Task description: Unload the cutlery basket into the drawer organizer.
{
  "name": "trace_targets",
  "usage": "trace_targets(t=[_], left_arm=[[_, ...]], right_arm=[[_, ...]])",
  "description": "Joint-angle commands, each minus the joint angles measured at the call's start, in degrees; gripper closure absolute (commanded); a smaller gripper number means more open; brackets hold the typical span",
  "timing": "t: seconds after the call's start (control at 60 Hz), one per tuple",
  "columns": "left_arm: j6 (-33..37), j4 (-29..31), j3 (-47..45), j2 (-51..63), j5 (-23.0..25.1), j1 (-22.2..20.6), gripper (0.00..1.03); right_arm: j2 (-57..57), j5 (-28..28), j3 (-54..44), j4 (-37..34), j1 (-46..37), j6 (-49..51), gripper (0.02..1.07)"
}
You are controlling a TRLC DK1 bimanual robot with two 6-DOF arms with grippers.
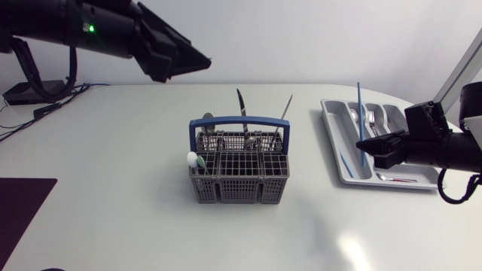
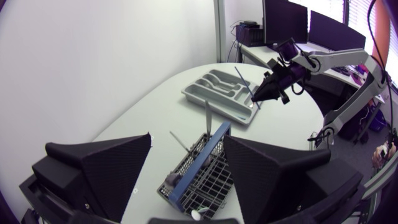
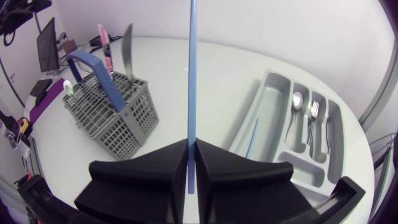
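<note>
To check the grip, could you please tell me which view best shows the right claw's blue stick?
The right wrist view: the blue stick is close, clamped in the right claw. The head view shows it small over the organizer; the left wrist view, tiny.

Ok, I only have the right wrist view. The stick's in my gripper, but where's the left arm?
Observer: The left gripper hangs high over the table, just left of the basket. It is open and empty.
Operator: How many pieces are in the basket? I count three.
Observer: The head view shows four: a knife, a grey spoon and a thin handle at the back, and a white spoon in a front corner.
Operator: Anything in the tray's crosswise slot?
Observer: Yes, one thin reddish piece lies in it.
</note>
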State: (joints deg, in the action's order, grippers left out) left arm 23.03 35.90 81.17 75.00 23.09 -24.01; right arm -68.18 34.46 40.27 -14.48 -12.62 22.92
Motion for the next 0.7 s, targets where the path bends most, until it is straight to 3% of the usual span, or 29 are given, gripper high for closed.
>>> trace_targets(t=[0.0,0.167,0.383,0.533,0.683], left_arm=[[2.73,-0.04,-3.82,-1.09,-1.82,1.69,0.08],[4.92,0.40,-9.01,-2.93,-4.63,3.97,0.09],[9.49,0.22,-16.04,-6.01,-9.56,4.94,0.09],[8.09,0.31,-18.76,-7.33,-12.28,5.20,0.09],[1.93,3.47,-19.12,-7.15,-12.28,4.76,0.09]], right_arm=[[-5.65,-2.55,3.67,1.12,-0.74,-3.05,1.02],[-15.05,-11.69,9.21,2.09,0.93,-7.71,1.02],[-26.21,-17.67,15.45,1.74,3.04,-12.90,1.02],[-31.49,-20.92,18.79,-0.02,4.18,-15.27,1.02],[-36.23,-21.98,21.34,-1.69,4.71,-15.89,1.01]])
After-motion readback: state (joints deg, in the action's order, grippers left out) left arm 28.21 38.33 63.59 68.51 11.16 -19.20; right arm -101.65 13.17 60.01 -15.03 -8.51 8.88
